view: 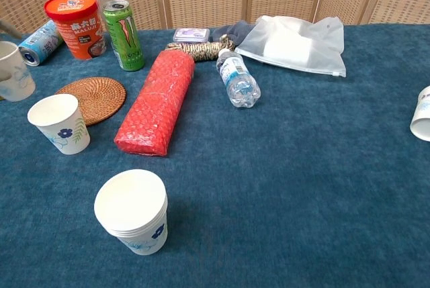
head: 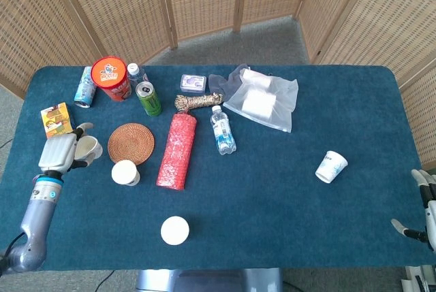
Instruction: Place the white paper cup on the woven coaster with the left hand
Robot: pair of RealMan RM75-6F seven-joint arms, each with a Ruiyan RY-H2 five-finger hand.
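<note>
My left hand (head: pixel 60 152) grips a white paper cup (head: pixel 87 147) at the table's left side, lifted off the cloth. In the chest view that cup (view: pixel 14 71) shows at the left edge, left of the round woven coaster (view: pixel 94 98). From the head camera the woven coaster (head: pixel 131 143) lies just right of the held cup. Another white cup with a blue flower (view: pixel 59 123) stands upright just in front of the coaster. My right hand (head: pixel 424 205) hangs at the lower right edge, off the table, fingers apart and holding nothing.
A red bubble-wrap roll (head: pixel 176 150) lies right of the coaster. Behind it stand a green can (head: pixel 148 98), a red tub (head: pixel 112 78) and a lying blue can (head: pixel 83 86). A yellow box (head: pixel 54 118) sits behind my left hand. A cup stack (view: pixel 133 211) stands near the front; a tipped cup (head: pixel 331 166) lies at right.
</note>
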